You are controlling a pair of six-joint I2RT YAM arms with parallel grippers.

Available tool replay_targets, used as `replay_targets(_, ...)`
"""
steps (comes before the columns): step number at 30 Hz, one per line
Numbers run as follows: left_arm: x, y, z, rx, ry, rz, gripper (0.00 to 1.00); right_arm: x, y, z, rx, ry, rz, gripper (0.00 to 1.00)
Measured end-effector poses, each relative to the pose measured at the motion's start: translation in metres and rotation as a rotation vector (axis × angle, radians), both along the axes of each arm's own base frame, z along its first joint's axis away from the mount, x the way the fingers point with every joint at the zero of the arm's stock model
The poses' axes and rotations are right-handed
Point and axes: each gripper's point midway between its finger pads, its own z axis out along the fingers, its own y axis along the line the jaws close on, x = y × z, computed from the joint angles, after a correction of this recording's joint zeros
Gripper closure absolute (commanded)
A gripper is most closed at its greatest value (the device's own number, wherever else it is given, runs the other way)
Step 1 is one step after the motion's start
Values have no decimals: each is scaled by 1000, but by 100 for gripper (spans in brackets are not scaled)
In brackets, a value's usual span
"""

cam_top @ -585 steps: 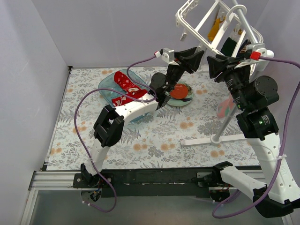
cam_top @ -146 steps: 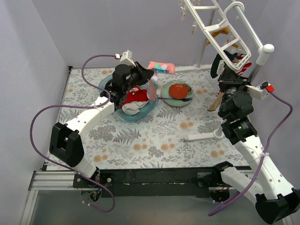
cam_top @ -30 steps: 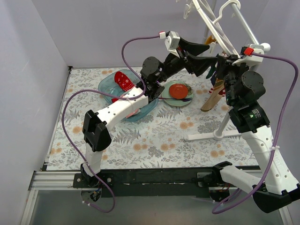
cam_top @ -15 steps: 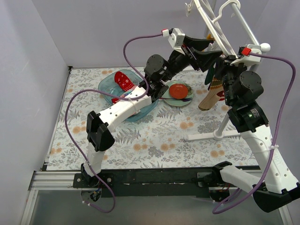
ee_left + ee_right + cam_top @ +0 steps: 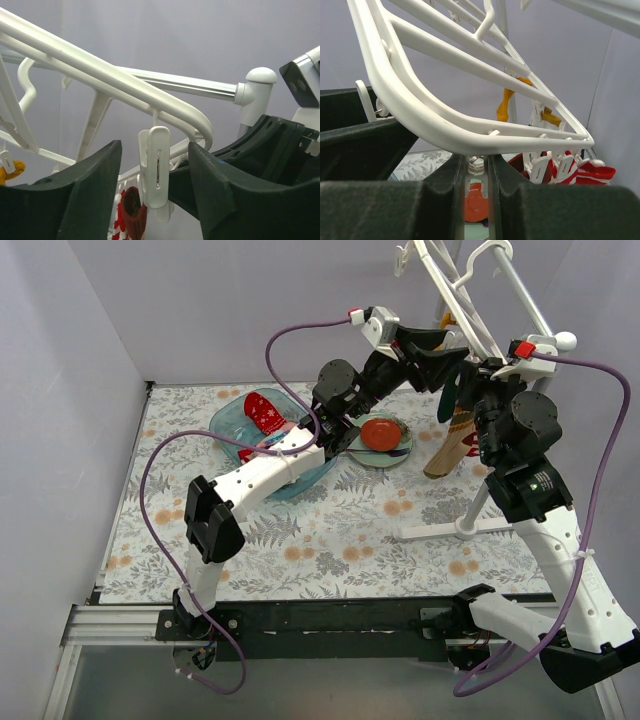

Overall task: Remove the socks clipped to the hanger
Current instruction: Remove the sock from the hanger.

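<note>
Clip between parted left gripper, right gripper seemingly clamped on hanger

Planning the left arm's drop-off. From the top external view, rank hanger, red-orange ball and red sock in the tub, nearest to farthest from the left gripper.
1. hanger, right at the left gripper, back right.
2. red-orange ball, below it, mid-table.
3. red sock, farther left, in the blue tub.
</note>
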Motion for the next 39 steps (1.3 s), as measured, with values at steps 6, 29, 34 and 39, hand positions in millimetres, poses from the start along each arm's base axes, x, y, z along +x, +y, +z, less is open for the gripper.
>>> replay_targets(6, 1, 3, 5, -19, -9, 11, 96, 0, 0, -1, -1, 2, 0, 98)
replay_targets(29, 62, 38, -6, -119, 255, 141, 100, -48, -12, -34, -8, -90, 43, 32)
replay_targets(34, 68, 40, -16, -97, 282, 142, 100, -59, -30, -47, 5, -90, -22, 29)
replay_targets(39, 66, 38, -30, -61, 311, 133, 100, -74, -40, -53, 18, -105, -39, 26)
